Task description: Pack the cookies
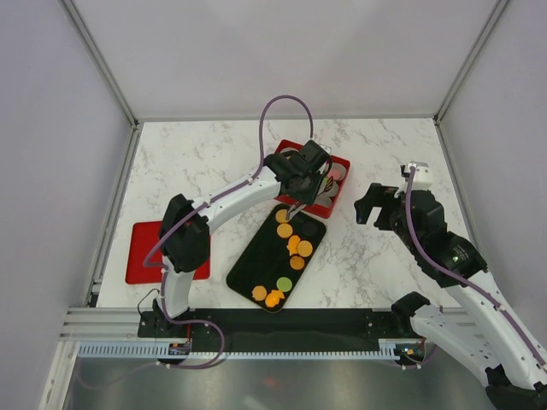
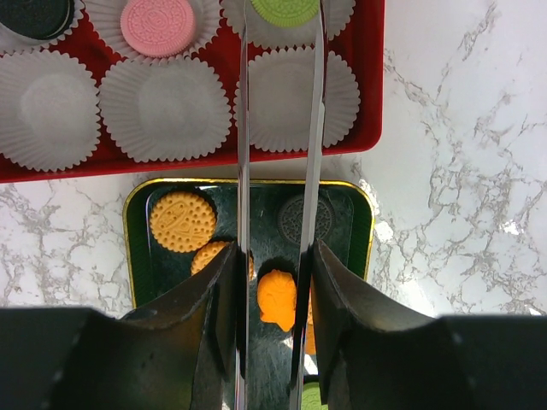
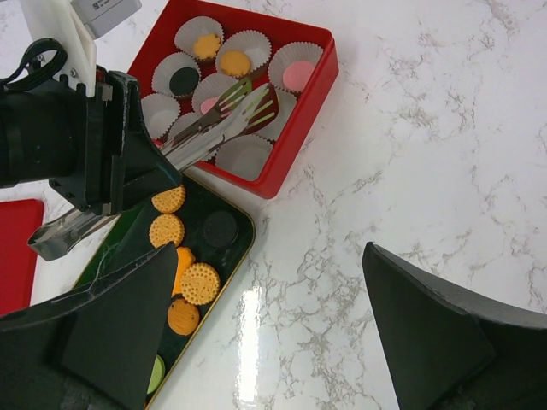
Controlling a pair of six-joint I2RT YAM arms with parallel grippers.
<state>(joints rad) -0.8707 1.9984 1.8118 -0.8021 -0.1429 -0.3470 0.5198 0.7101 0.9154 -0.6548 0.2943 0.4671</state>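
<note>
the left gripper (image 2: 275, 260) is clamped partway closed on long silver metal tongs (image 2: 244, 128), whose tips reach over the red plastic box (image 2: 373, 85) of white pleated paper cups (image 2: 162, 107), at a green cookie (image 2: 291, 8). orange round cookies (image 2: 182, 220) lie on the black gold-rimmed tray (image 2: 135, 248). the right gripper (image 3: 269, 329) hangs wide open and empty above the white marble table (image 3: 427, 171).

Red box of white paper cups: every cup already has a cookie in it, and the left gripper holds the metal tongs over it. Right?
Not every cup. The left wrist view shows several white paper cups empty in the red box; only some hold cookies, like the pink cookie. The left gripper does hold the metal tongs over it.
</note>
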